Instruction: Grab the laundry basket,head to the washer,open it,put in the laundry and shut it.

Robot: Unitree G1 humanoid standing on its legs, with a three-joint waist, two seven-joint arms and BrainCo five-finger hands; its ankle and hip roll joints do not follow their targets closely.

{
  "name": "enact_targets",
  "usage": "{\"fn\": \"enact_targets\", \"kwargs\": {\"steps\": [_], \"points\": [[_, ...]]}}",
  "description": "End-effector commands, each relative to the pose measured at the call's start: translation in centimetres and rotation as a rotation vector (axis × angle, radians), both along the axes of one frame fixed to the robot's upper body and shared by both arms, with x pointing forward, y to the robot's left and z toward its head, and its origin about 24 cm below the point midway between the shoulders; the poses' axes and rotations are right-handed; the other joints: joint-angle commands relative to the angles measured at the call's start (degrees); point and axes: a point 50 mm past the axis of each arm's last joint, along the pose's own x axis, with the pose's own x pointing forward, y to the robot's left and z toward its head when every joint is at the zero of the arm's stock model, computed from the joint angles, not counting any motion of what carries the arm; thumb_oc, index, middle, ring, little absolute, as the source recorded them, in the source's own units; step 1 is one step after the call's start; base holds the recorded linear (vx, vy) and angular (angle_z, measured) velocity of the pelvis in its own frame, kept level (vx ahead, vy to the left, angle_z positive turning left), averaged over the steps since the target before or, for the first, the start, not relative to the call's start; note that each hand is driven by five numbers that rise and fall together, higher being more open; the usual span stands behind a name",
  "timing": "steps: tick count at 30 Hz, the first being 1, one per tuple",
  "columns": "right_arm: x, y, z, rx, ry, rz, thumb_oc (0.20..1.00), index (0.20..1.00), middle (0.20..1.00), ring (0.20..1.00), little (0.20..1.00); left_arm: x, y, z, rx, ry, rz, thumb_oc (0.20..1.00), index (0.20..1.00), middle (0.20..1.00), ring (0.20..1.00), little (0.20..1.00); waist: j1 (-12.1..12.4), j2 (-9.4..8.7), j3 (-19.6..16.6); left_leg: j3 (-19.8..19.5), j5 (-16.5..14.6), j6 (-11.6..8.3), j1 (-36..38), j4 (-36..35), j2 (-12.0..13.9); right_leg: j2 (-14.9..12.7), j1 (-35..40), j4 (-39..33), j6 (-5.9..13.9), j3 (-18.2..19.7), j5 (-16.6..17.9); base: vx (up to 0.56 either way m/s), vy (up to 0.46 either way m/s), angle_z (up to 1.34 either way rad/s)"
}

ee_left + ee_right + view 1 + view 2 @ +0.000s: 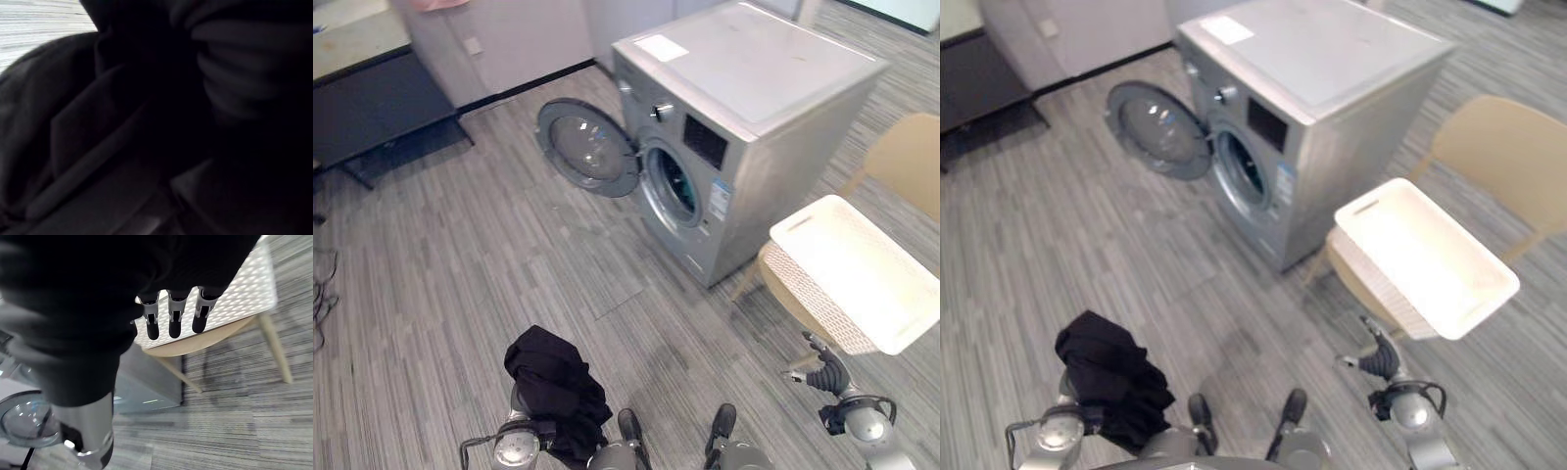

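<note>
Grey striped carpet (509, 284) is running under the whole scene, with a dark table (372, 108) standing against the far wall.

Left hand (524, 431): its fingers are buried under a black garment (553, 382), so whether they are clenched on the cloth or merely carrying it cannot be told. The garment is sitting bunched over the hand, low at the robot's left, well apart from the washer (744, 108).

Right hand (173, 313): fingers are hanging straight and released, holding nothing, just short of the basket (1425, 259). The basket is resting on a tan chair (1508, 157) beside the washer and is looking empty.

The washer is standing with its door (585, 149) swung fully open and the drum (674, 184) exposed. Judgement: loading is the step in hand; closing the door is not yet done.

Risks: the garment is draped loosely, so a fold could slip off during the reach and land on the carpet. A trailing edge could also catch on the drum rim or hang out, stopping the door from latching. The basket is overhanging the chair seat, and a knock from the right arm could tip it.

Views: the eye views are giving the layout of washer, door and chair. The left wrist view is giving dark cloth folds at close range. The right wrist view is settling the right fingers' state and showing the basket's perforated wall.
</note>
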Motion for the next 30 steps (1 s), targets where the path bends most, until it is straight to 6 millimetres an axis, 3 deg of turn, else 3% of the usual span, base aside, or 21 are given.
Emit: {"fn": "enact_targets", "kwargs": {"steps": [1,3,5,7,9,12,16,18,19,22,23,24,25,27,28,30], "points": [[2.5,2.2,0.8,0.011,-0.075,0.065,1.000,1.000,1.000,1.000,1.000,2.4,1.6,2.8,0.053,-0.143,-0.023,0.200,0.200,0.200,0.200,0.200,1.9,-3.45,-0.4,-1.2,-4.2,0.39,0.5,3.8,-3.6,-2.2,6.8,6.8,5.23,2.1,-10.2,0.26,0.320,0.45],[2.9,3.1,0.8,0.032,-0.080,0.087,1.000,1.000,1.000,1.000,1.000,3.1,1.7,3.4,0.077,-0.156,-0.055,0.200,0.200,0.200,0.200,0.200,2.1,-3.56,0.5,-3.1,-4.9,1.63,1.9,3.0,-5.0,-4.0,3.6,15.8,5.26,5.0,-9.6,0.25,0.274,0.74],[3.0,3.9,0.9,0.051,-0.086,0.108,1.000,1.000,1.000,1.000,1.000,3.9,1.5,4.0,0.107,-0.177,-0.098,0.200,0.200,0.200,0.200,0.200,0.0,-3.13,1.8,-7.1,-5.6,2.57,5.5,0.9,-6.7,0.4,-2.4,23.0,4.88,14.4,-10.0,0.27,0.212,1.10],[3.2,4.1,1.0,0.054,-0.091,0.121,1.000,1.000,1.000,1.000,1.000,4.1,1.3,4.1,0.114,-0.183,-0.114,0.200,0.200,0.200,0.200,0.200,-1.1,-2.66,2.7,-8.9,-4.6,2.99,7.3,-0.6,-7.4,3.4,-7.0,22.5,3.98,17.6,-9.4,0.21,0.082,0.90],[3.2,4.2,0.9,0.062,-0.084,0.122,1.000,1.000,1.000,1.000,1.000,4.2,1.1,4.0,0.118,-0.174,-0.123,0.200,0.200,0.200,0.200,0.200,-2.0,-2.66,3.1,-11.1,-5.6,3.23,9.4,-1.7,-8.2,4.9,-10.6,20.0,3.71,18.6,-8.1,0.32,0.021,0.64],[2.7,3.9,0.4,0.067,-0.057,0.111,1.000,1.000,1.000,1.000,1.000,4.4,0.8,3.9,0.116,-0.165,-0.140,0.200,0.200,0.200,0.200,0.200,-3.8,-3.51,3.2,-15.5,-7.7,3.42,13.4,-2.6,-10.6,7.2,-14.5,12.4,5.20,20.4,-3.7,0.43,-0.001,0.50],[1.8,3.7,-0.5,0.062,-0.008,0.104,1.000,1.000,1.000,1.000,1.000,4.5,0.1,3.7,0.115,-0.160,-0.171,0.200,0.200,0.200,0.200,0.200,-5.4,-3.73,3.0,-20.2,-11.0,3.12,18.5,-2.5,-11.9,7.2,-16.8,5.7,6.59,17.5,-0.3,0.39,-0.037,0.64],[1.4,3.6,-0.8,0.059,0.004,0.101,1.000,1.000,1.000,1.000,1.000,4.6,-0.1,3.6,0.117,-0.159,-0.186,0.200,0.200,0.200,0.200,0.200,-5.6,-3.80,2.3,-21.1,-11.5,2.91,19.6,-2.2,-12.4,7.3,-16.0,4.8,6.15,17.8,-0.1,0.36,-0.095,0.63],[0.9,3.3,-1.2,0.054,0.030,0.101,1.000,1.000,1.000,1.000,1.000,4.1,-0.5,3.2,0.109,-0.141,-0.203,0.200,0.200,0.200,0.200,0.200,-6.2,-3.39,1.1,-22.0,-11.7,1.63,21.0,-0.7,-11.7,7.1,-14.2,5.2,5.05,18.4,0.6,0.55,-0.182,0.65],[1.0,2.8,-1.0,0.036,0.022,0.099,1.000,1.000,1.000,1.000,1.000,4.2,-1.5,2.9,0.080,-0.140,-0.228,0.200,0.200,0.200,0.200,0.200,-7.1,-2.41,0.4,-20.4,-4.5,-3.74,16.9,13.4,-8.7,8.0,-10.2,6.2,2.92,19.1,0.0,0.41,-0.183,0.95],[1.2,2.7,-0.8,0.034,0.009,0.095,1.000,1.000,1.000,1.000,1.000,4.2,-1.6,2.9,0.071,-0.141,-0.226,0.200,0.200,0.200,0.200,0.200,-7.1,-2.60,0.3,-19.4,-2.0,-4.58,14.8,19.0,-7.7,8.3,-8.4,6.0,1.84,19.2,-0.9,0.23,-0.106,0.76],[1.2,2.7,-0.8,0.035,0.009,0.095,1.000,1.000,1.000,1.000,1.000,4.2,-1.6,2.9,0.072,-0.142,-0.226,0.200,0.200,0.200,0.200,0.200,-7.3,-2.88,0.1,-19.5,-1.7,-4.54,14.5,19.0,-8.0,8.0,-8.6,5.9,1.85,19.2,-0.7,0.32,-0.163,0.22],[1.3,2.4,-0.7,0.042,0.009,0.075,1.000,1.000,1.000,1.000,1.000,4.3,-1.8,2.7,0.061,-0.134,-0.226,0.200,0.200,0.200,0.200,0.200,-6.9,-3.71,0.2,-16.8,0.1,-3.95,11.2,24.1,-5.8,8.3,-5.7,5.4,0.42,20.0,-2.9,0.29,-0.130,-0.15],[1.5,1.9,-0.7,0.030,0.011,0.054,1.000,1.000,1.000,1.000,1.000,4.5,-2.0,2.7,0.056,-0.134,-0.234,0.200,0.200,0.200,0.200,0.200,-5.8,-5.00,0.6,-14.1,-2.9,-2.12,5.5,25.1,-5.2,7.3,-2.6,4.5,0.22,21.3,-4.5,0.30,-0.109,-0.35],[1.5,1.9,-0.7,0.030,0.011,0.054,1.000,1.000,1.000,1.000,1.000,4.5,-2.0,2.7,0.056,-0.134,-0.234,0.200,0.200,0.200,0.200,0.200,-5.8,-5.04,0.6,-14.0,-2.9,-2.11,5.5,25.1,-5.2,7.3,-2.6,4.5,0.23,21.3,-4.5,0.32,-0.044,-0.35],[1.4,1.5,-0.7,0.018,0.014,0.038,1.000,1.000,1.000,1.000,1.000,4.5,-1.8,3.0,0.063,-0.139,-0.243,0.200,0.200,0.200,0.200,0.200,-4.5,-5.82,1.0,-13.7,-5.1,-1.12,0.7,17.8,-5.1,6.9,0.8,3.5,1.14,22.8,-6.5,0.36,-0.005,-0.37]]}}
